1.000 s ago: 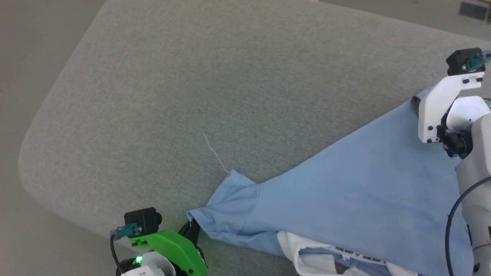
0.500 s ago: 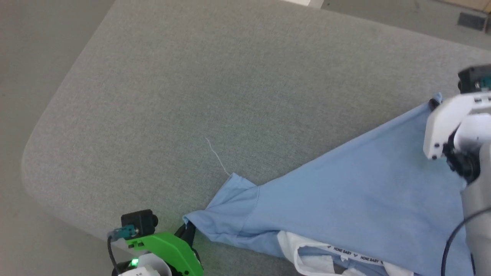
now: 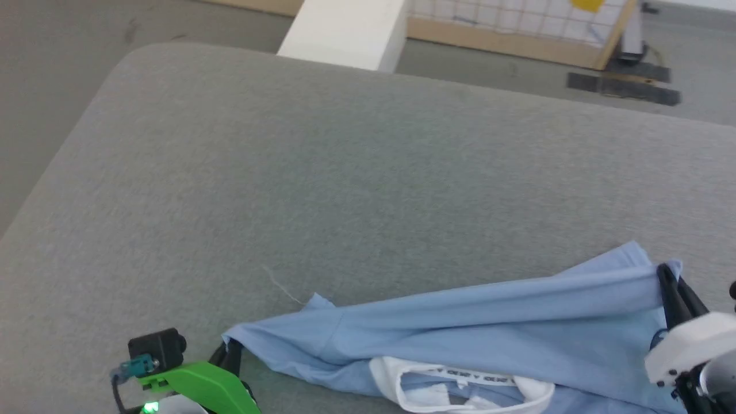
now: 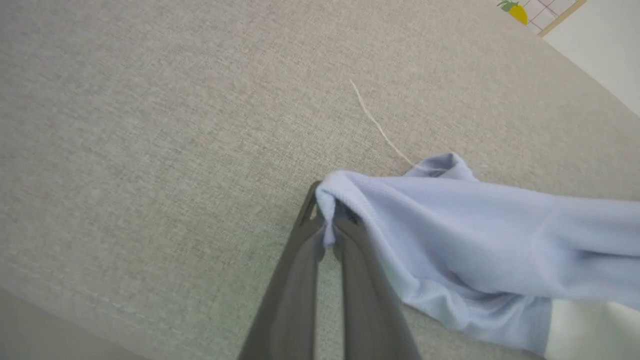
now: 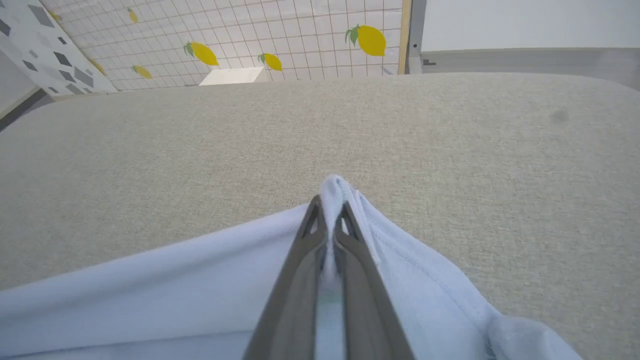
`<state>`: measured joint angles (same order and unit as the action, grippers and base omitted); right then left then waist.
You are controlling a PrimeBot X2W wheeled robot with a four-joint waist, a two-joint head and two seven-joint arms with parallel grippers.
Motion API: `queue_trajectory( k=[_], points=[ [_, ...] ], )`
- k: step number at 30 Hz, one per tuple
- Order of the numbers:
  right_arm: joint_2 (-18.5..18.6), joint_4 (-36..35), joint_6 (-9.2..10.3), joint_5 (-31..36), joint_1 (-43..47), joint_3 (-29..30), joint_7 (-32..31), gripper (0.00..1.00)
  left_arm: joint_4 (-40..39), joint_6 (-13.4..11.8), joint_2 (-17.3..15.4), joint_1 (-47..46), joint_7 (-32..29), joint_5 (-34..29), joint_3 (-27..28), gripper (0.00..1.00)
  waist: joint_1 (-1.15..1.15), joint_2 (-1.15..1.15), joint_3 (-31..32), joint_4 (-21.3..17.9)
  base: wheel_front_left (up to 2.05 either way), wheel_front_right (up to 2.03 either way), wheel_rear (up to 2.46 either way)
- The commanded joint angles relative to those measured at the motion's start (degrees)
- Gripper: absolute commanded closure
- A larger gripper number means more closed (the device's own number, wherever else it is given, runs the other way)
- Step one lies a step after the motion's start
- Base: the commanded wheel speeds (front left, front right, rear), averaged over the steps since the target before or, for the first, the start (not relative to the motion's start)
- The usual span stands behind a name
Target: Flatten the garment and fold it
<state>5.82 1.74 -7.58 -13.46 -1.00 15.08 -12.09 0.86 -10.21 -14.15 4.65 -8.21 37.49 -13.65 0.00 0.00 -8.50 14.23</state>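
left gripper (image 4: 327, 212) and right gripper (image 5: 330, 207), fingers pinched shut on the garment (image 3: 489, 316) ends, should draw apart evenly, keeping it taut before laying it flat.

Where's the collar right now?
Head view, bottom centre: the collar lies at the near edge of the shirt, between the left gripper and right gripper, both shut on the shirt.

Left gripper (image 3: 231, 349) sat low at near-left, fingers pinched tight on one end of the garment (image 3: 489, 322), right gripper (image 3: 666, 276) sat low at near-right, fingers clamped on its other end.
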Motion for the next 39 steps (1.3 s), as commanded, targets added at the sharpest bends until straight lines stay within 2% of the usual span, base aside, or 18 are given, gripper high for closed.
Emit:
queue_trajectory(
  k=[1,6,9,17,23,26,31,39],
  points=[
    [-0.47,-1.58,0.09,-0.81,1.50,0.67,0.27,1.00,-0.56,-0.48,-0.84,0.06,0.96,-0.63,0.62,1.00,0.00,0.00,4.91,-5.92,0.00,0.00,0.00],
    [-1.07,-6.49,0.09,-1.14,4.76,0.58,-1.92,1.00,-2.83,-0.13,-3.13,-2.47,2.45,-2.84,1.20,1.00,0.00,0.00,7.37,-9.18,0.00,0.00,0.00],
    [0.93,-9.81,0.09,-0.67,3.81,-1.15,-4.49,1.00,-4.44,0.72,-5.38,-6.18,2.12,-4.11,1.67,1.00,0.00,0.00,8.09,-10.61,0.00,0.00,0.00],
    [13.25,-16.86,0.09,-0.28,-8.33,-8.37,-15.65,1.00,-8.23,5.35,-8.96,-22.92,-1.73,-0.59,4.67,1.00,0.00,0.00,7.40,-13.51,0.00,0.00,0.00],
    [20.72,-15.58,0.09,-1.54,-22.31,-13.70,-21.44,1.00,-7.31,6.78,-10.13,-36.56,-4.83,1.44,6.06,1.00,0.00,0.00,4.68,-15.03,0.00,0.00,0.00],
    [22.88,-12.53,0.09,-2.44,-30.38,-16.90,-23.40,1.00,-5.33,6.44,-10.47,-43.89,-5.80,1.14,6.54,1.00,0.00,0.00,2.00,-15.87,0.00,0.00,0.00],
    [24.57,-6.21,0.09,-2.08,-44.27,-22.87,-24.70,1.00,-0.42,4.34,-10.30,-56.90,-6.07,-0.37,7.54,1.00,0.00,0.00,-4.68,-17.18,0.00,0.00,0.00],
    [21.58,4.80,0.09,2.57,-66.91,-27.02,-21.15,1.00,6.56,0.38,-11.00,-76.46,-1.29,-4.32,10.51,1.00,0.00,0.00,-17.72,-19.24,0.00,0.00,0.00]
  ],
)
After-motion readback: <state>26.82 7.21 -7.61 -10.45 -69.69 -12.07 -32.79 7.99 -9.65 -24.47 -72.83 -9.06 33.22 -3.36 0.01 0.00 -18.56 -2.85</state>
